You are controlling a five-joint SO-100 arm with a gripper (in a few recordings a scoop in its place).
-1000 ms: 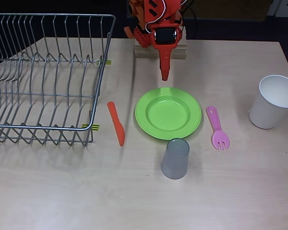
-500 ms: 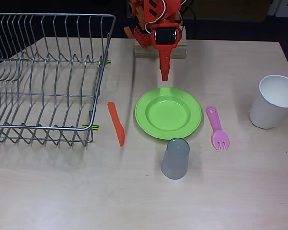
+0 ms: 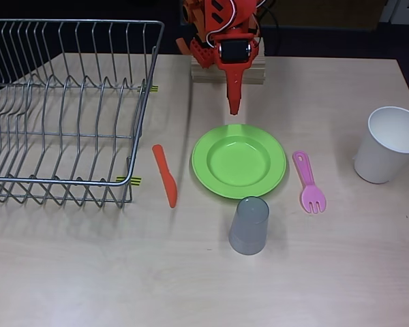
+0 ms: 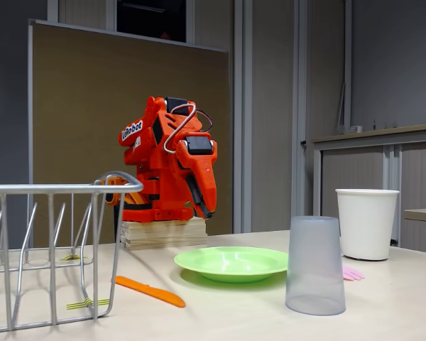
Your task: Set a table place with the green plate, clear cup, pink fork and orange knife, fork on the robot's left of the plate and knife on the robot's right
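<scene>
since the green plate (image 3: 238, 161) sits with the orange knife (image 3: 165, 175) and pink fork (image 3: 309, 182) flanking it and the clear cup (image 3: 249, 225) upside down beside it, i judge the setting done, my gripper (image 3: 233, 102) folded back, closed and empty.

The pale wood-grain surface (image 3: 327, 286) carries a silver wire dish rack (image 3: 61, 112) at the overhead view's left and a stack of light wooden blocks (image 3: 252, 71) at its far edge. Across the middle lie a flat orange plastic knife (image 3: 165, 175), a round lime-green plastic plate (image 3: 239, 161) and a small pink plastic fork (image 3: 309, 182). A frosted clear plastic cup (image 3: 249, 225) stands mouth-down just in front of the plate, and a white paper cup (image 3: 388, 144) stands upright at the right.
</scene>
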